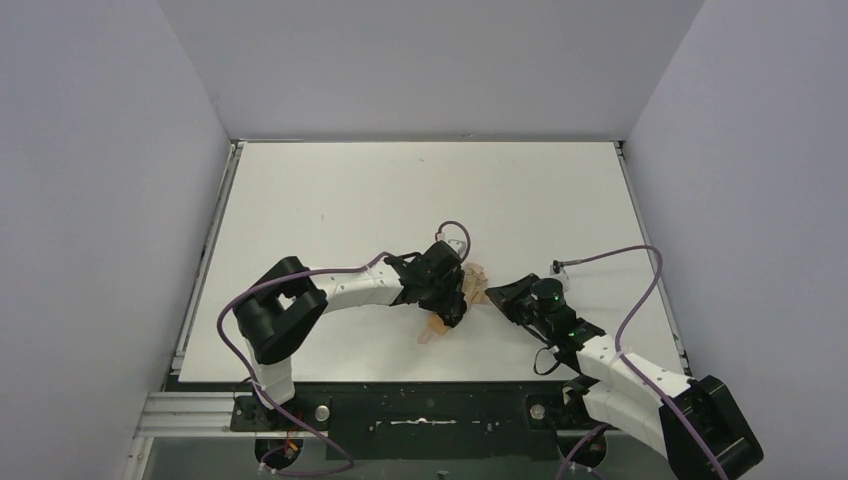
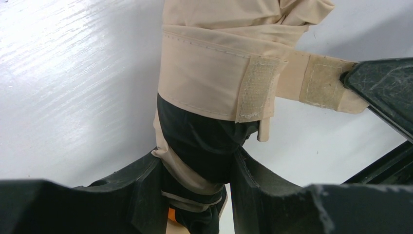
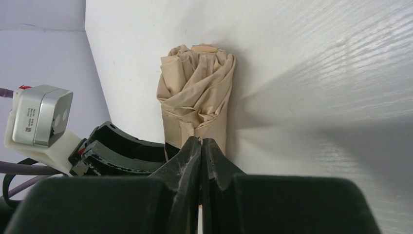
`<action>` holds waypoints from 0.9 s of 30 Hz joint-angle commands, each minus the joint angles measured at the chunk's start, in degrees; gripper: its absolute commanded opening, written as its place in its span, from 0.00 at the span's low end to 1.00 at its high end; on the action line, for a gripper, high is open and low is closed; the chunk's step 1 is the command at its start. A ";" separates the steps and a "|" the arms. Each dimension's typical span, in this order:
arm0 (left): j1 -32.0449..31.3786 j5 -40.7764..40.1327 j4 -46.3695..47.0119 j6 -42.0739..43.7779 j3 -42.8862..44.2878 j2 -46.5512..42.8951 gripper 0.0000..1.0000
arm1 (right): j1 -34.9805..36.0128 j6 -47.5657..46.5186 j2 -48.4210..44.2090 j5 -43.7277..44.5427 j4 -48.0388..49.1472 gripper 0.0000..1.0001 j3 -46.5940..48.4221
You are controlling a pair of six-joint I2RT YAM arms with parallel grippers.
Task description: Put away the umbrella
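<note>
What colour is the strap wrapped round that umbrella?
Beige, like the rest of the umbrella; the strap shows best in the left wrist view.

One umbrella (image 1: 478,278), one table (image 1: 400,190), two claws: left claw (image 2: 195,190), right claw (image 3: 201,146).

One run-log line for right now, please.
left gripper: jaws shut on umbrella | right gripper: jaws shut on closure strap end | strap: stretched sideways, Velcro unfastened | umbrella: folded
</note>
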 commanded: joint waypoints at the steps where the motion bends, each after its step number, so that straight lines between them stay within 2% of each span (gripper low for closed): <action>1: 0.56 -12.09 -11.94 2.38 -1.31 4.24 0.00 | -0.77 0.87 -1.39 -1.77 13.91 0.00 2.40; 11: -1.23 -12.69 -12.13 2.75 -0.38 6.27 0.00 | 0.26 4.01 2.40 -4.75 25.51 0.00 4.94; 16: -2.13 -13.24 -12.05 3.47 -0.16 6.84 0.00 | 1.12 6.11 3.80 -2.08 28.96 0.00 4.69; 23: -3.91 -13.74 -11.99 4.49 0.66 8.43 0.00 | 1.61 10.15 12.34 -2.93 44.46 0.00 5.47; 27: -4.59 -13.92 -11.40 5.06 0.46 8.58 0.00 | 2.58 10.42 15.06 -2.68 45.58 0.00 7.28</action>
